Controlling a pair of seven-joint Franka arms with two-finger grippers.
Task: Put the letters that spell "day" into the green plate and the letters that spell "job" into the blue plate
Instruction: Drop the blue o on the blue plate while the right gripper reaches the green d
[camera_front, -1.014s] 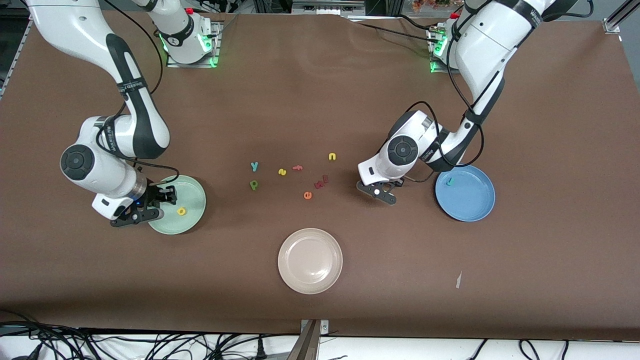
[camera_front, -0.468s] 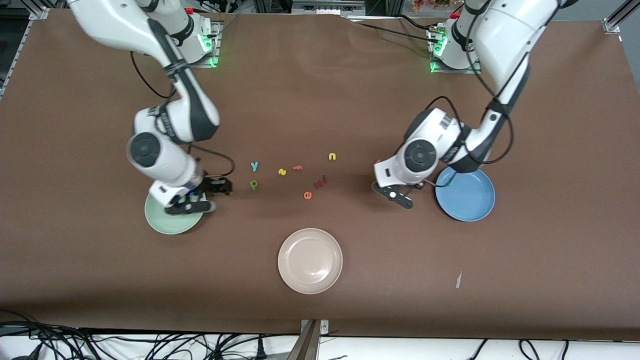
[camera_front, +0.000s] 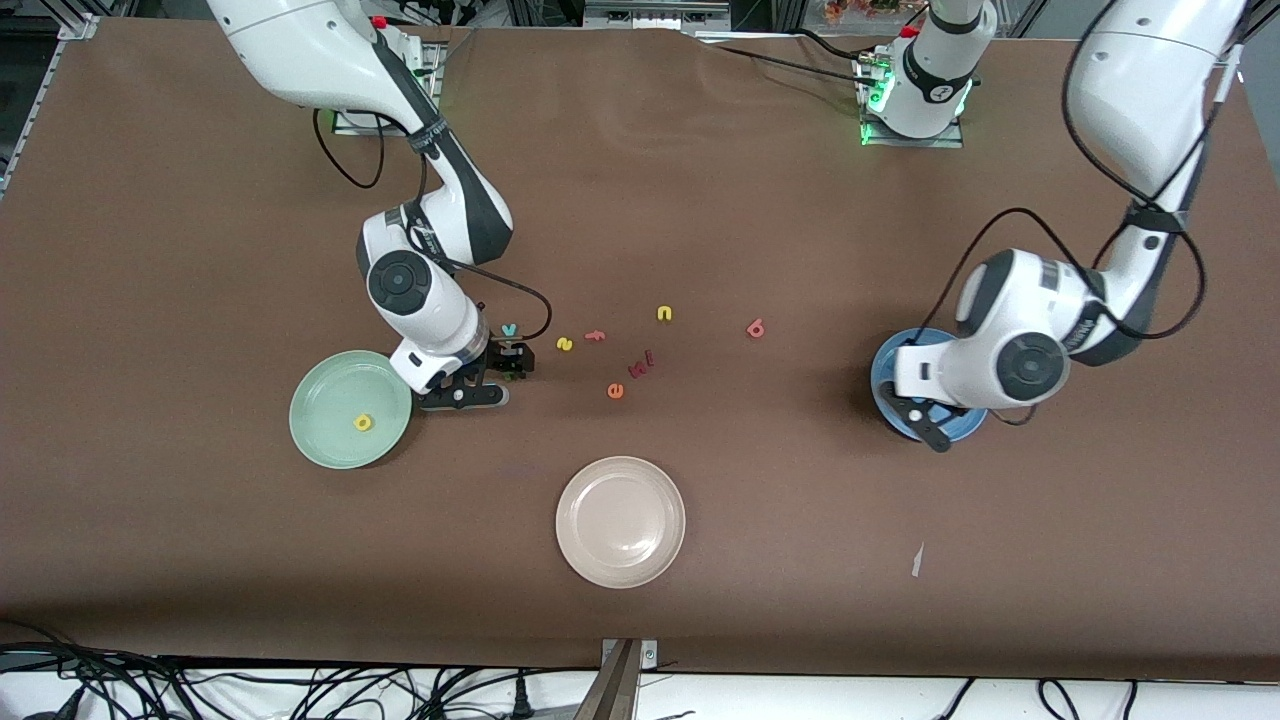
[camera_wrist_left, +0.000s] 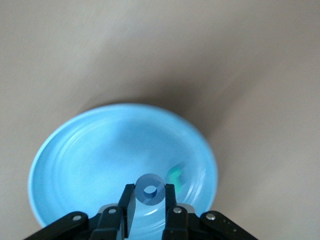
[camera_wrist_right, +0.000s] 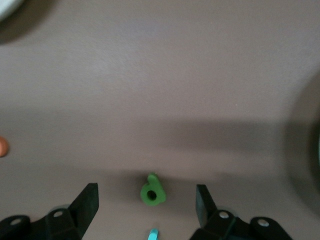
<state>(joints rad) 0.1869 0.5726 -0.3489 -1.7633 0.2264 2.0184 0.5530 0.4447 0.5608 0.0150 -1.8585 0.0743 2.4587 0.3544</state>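
Note:
My left gripper (camera_wrist_left: 150, 194) is shut on the blue ring-shaped o (camera_wrist_left: 150, 189) and hangs over the blue plate (camera_wrist_left: 95, 160), where the teal j (camera_wrist_left: 175, 175) lies. In the front view this gripper (camera_front: 925, 415) covers much of the blue plate (camera_front: 882, 378). My right gripper (camera_wrist_right: 147, 199) stands open, low over the table, with the olive-green a (camera_wrist_right: 152, 192) between its fingers and untouched. The teal y (camera_front: 509, 329) lies just beside the right gripper (camera_front: 505, 366). A yellow d (camera_front: 363, 423) rests in the green plate (camera_front: 325, 385). Out on the table lies the pinkish-red b (camera_front: 755, 328).
Between the two arms lie a yellow s (camera_front: 565, 344), an orange f (camera_front: 595, 336), a yellow n (camera_front: 664, 313), dark red letters (camera_front: 640, 365) and an orange e (camera_front: 615, 391). A beige plate (camera_front: 620, 520) sits nearer the front camera.
My right arm swung from the green plate to the olive-green a, its jaws opening wider. My left arm carried the o from mid-table to over the blue plate, uncovering the b.

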